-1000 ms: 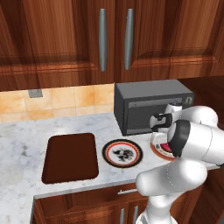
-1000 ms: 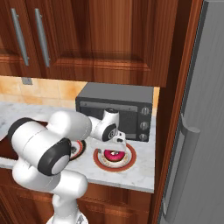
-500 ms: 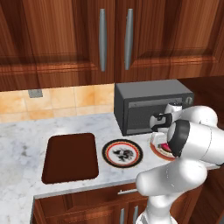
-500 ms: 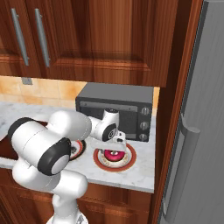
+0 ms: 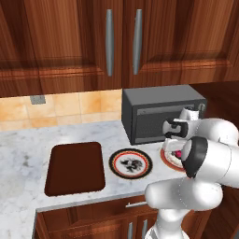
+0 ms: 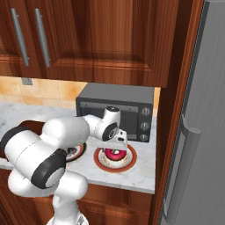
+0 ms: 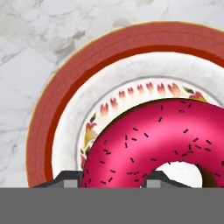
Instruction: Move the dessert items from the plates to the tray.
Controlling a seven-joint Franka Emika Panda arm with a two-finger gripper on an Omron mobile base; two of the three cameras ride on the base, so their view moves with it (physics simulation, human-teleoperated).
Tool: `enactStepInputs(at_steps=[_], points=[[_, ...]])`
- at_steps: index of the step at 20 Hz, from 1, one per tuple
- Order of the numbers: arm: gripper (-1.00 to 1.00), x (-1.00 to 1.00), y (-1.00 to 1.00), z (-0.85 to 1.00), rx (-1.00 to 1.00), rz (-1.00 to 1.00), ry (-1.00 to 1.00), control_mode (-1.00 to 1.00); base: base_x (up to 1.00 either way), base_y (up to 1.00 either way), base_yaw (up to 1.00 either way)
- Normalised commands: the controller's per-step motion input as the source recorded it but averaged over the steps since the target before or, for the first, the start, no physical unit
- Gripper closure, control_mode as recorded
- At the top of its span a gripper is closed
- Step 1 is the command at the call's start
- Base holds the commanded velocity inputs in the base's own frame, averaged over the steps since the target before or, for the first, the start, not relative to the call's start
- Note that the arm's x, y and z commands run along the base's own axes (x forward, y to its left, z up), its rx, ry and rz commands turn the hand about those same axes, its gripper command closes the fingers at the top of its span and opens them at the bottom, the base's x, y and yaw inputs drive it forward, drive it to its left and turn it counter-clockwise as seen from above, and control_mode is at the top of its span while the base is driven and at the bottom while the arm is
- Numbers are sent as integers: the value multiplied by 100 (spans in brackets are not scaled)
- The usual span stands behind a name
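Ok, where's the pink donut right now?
The pink donut is just above the orange-red-rimmed plate at the counter's right end, in front of the grey oven, held in the gripper.

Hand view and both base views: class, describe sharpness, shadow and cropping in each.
Hand view: donut sharp, sprinkles crisp, cropped at the right and bottom edges, dark shadow inside its hole. Left base view: tray evenly lit. Right base view: soft shading under the oven, no glare.

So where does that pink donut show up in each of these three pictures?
Left base view: the pink donut peeks out at right, beside the white arm, just above the orange-rimmed plate.
Right base view: centre, under the end effector.
Hand view: lower right, large.
Shared landmark: the orange-rimmed plate beneath it.
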Motion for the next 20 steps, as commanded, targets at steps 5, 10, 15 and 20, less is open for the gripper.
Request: enactStepInputs(at_steps=[5, 10, 15, 20], points=[[100, -52, 18, 90, 0, 3, -5, -100, 0, 0, 0], [100, -39, 58, 56, 0, 5, 0, -100, 0, 0, 0], [100, -29, 91, 38, 0, 4, 12, -100, 0, 0, 0], [100, -25, 100, 22, 0, 4, 7, -100, 0, 0, 0]])
